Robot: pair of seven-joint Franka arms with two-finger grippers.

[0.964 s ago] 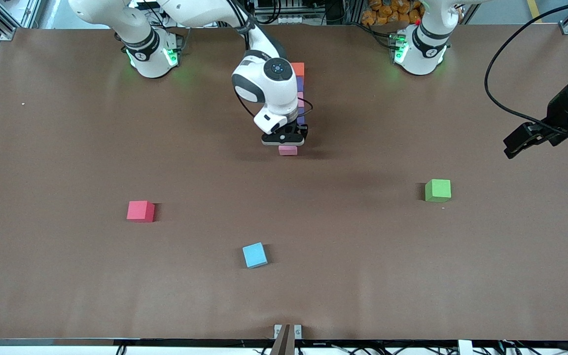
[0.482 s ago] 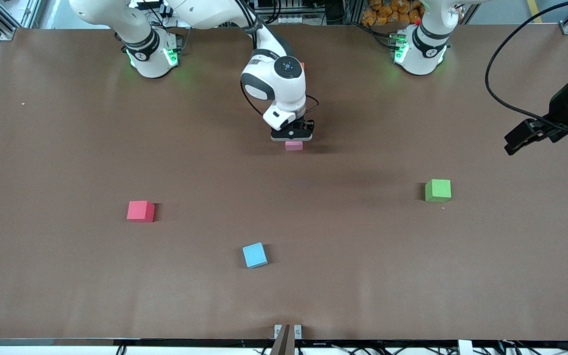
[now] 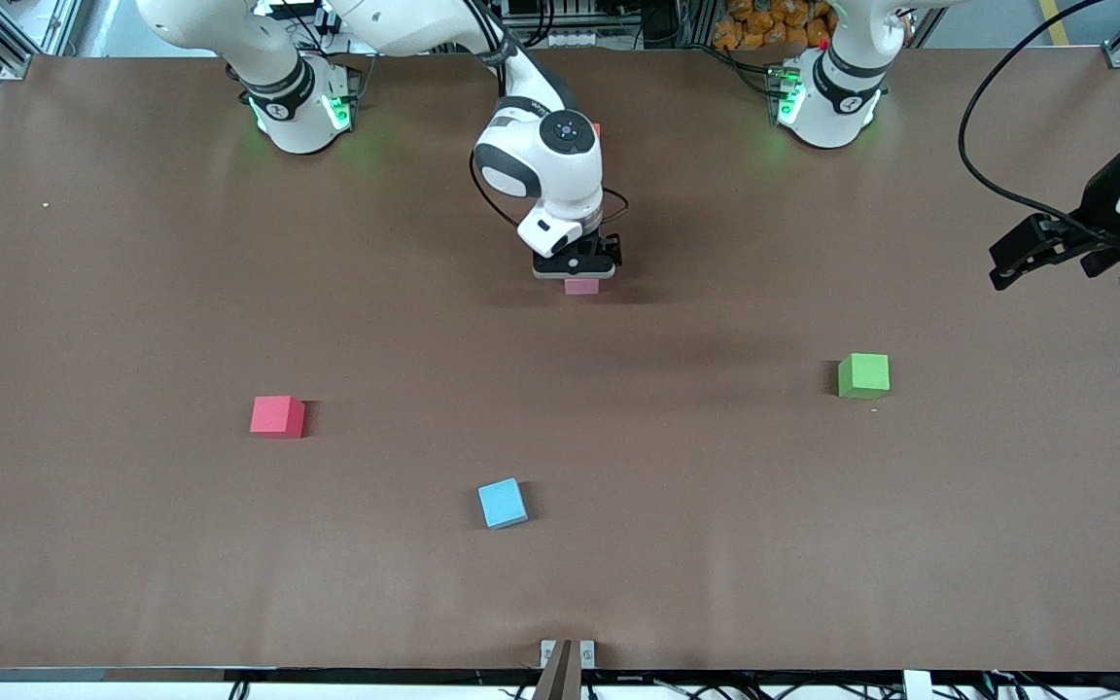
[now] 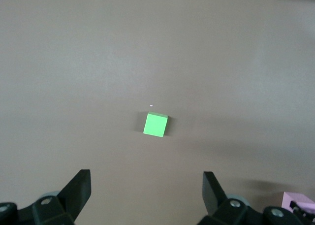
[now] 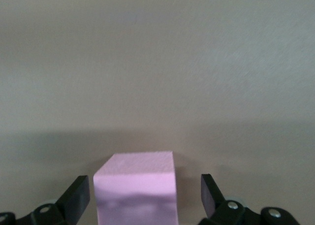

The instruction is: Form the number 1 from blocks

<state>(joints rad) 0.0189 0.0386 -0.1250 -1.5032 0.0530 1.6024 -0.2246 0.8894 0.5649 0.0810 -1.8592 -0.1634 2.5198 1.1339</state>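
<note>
The right pincer [image 3: 579, 270] is down at the brown worktop [image 3: 132, 292] near the robots' bases, its fingers [image 5: 74, 198] spread wide with clear gaps on either side of a small pink matte foam cube [image 5: 136, 185] — it grips nothing. That cube sits on the worktop directly beneath the wrist; in the front view only its nearer edge [image 3: 581, 286] shows. Just a sliver of orange [image 3: 597, 127] peeks out past the right arm's wrist, farther from the camera; the remaining blocks of the line are hidden under the arm, so how straight the "1" is cannot be told.

The left pincer [image 3: 1041, 253] waits in the air over the left arm's end of the worktop, open and empty, looking down on a green foam cube [image 4: 155, 124].

Such foam should be very light and slightly yielding, with a matte skin that grips well. Take it by two parallel side faces, mid-height, squeezing gently — a careless brush on withdrawal could easily nudge it out of line.
</note>
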